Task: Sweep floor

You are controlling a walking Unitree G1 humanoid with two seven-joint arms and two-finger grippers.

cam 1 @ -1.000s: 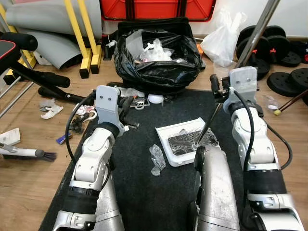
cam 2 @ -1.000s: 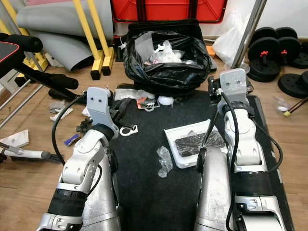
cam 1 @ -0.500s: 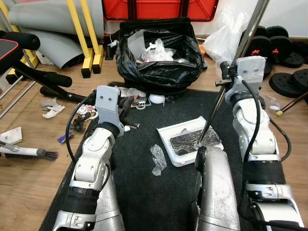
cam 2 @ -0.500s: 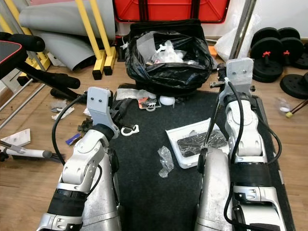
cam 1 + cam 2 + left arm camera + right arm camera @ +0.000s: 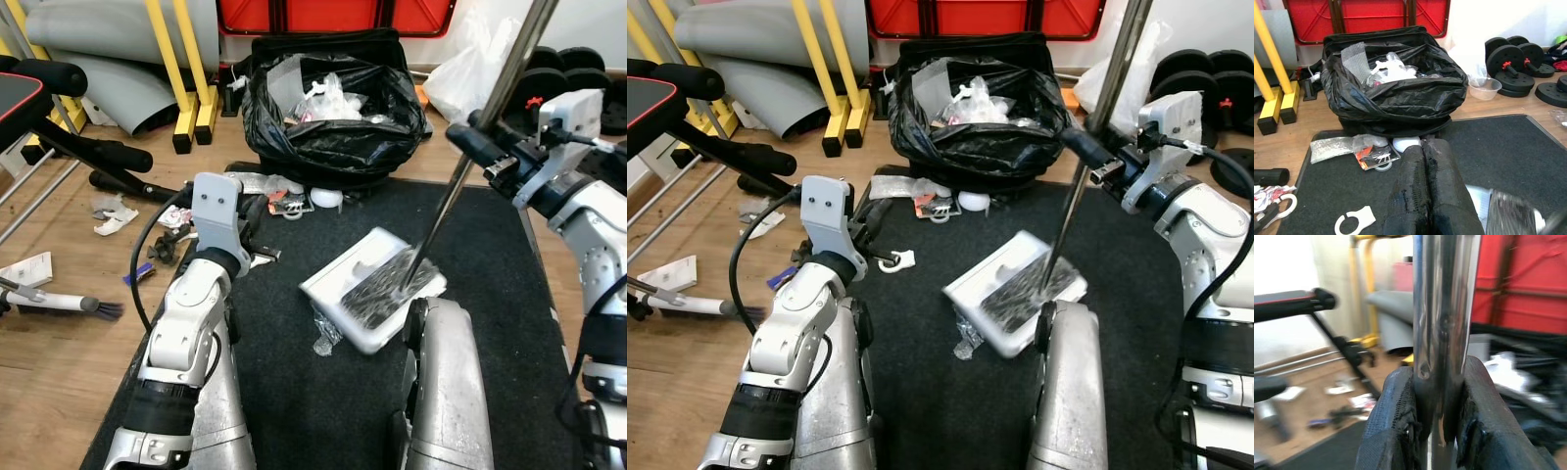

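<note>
Firstly, at far left: small hand brush [image 5: 54, 303] lying on wooden floor [image 5: 59, 382], near scraps of paper litter [image 5: 108, 213]. Black weight-bench frame [image 5: 69, 117] and yellow posts [image 5: 184, 73] noted behind, against grey rolled mat [image 5: 108, 54].

Left hand [image 5: 1427, 196] held well above near-left edge of black mat [image 5: 294, 392]; two black fingers [image 5: 1410, 191] pressed flat together, holding nothing. Loose items just beyond it at mat edge: white plastic ring piece [image 5: 1354, 223], clear wrapper [image 5: 1332, 146], small printed packet [image 5: 1374, 155], white ball-like object [image 5: 1404, 143].

Centre rear: black rubbish bag [image 5: 333, 108] standing open in dark holder, filled with white and clear plastic waste, back edge of mat touching its base. Red panel [image 5: 333, 15] behind it.

Centre of mat: white dustpan [image 5: 370, 289] tilted, dark debris in its tray, blurred. Crumpled clear plastic [image 5: 323, 328] just beside its near-left corner. Thin metal handle [image 5: 460, 176] running up and rightward from pan, past bag's right side.

Right hand [image 5: 1435, 426] raised at right of bag, fingers clamped on either side of shiny metal handle, seen close in right wrist view. White plastic bag [image 5: 470, 73] behind handle.

Far right: black weight plates [image 5: 578, 64] on floor beside mat.
</note>
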